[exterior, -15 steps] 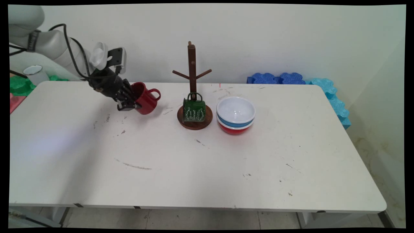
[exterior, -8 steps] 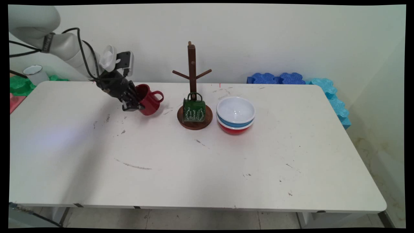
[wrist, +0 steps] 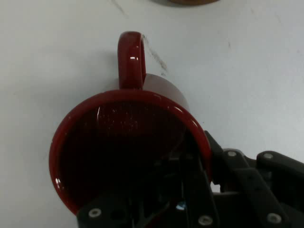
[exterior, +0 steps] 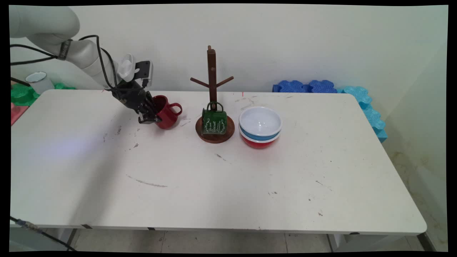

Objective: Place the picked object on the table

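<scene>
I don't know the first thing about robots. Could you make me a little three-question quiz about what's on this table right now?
1. True or false: the black two-finger gripper holds the glossy red mug by its rim, one of the jaws inside it.
2. Where is the dark green enamel mug?
A. hanging on a peg
B. on the round base of the brown wooden mug tree
C. inside a bowl
3. Fill in: the white-lined blue bowl sits nested in a ____ bowl.

Key: 1 true; 2 A; 3 red.
</scene>
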